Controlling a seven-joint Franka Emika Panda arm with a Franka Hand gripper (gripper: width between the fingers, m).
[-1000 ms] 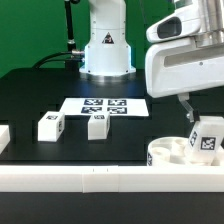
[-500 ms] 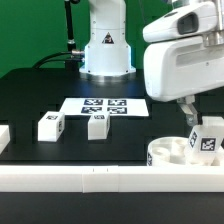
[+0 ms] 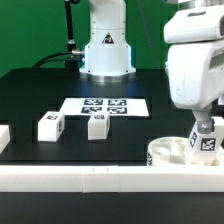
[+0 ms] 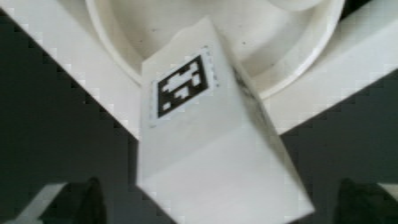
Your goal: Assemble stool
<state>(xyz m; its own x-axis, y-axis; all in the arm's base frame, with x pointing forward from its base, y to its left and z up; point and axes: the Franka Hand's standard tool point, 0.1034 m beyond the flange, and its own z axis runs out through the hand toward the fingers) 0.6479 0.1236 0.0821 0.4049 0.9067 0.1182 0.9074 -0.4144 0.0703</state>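
First leg (image 3: 51,126), second leg (image 3: 97,125) loose on bench (image 3: 30,90). Exterior view's right: seat (image 3: 165,153), cut by frame edge; third leg (image 3: 207,141) rises from it, base hidden. Hand (image 4: 217,205) open wide, straddling that leg; contact unclear.

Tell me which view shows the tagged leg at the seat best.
The wrist view: the leg fills the frame, its tag sharp, with the seat behind it. The exterior view shows the same leg only small, at the exterior view's right edge, rising from the seat.
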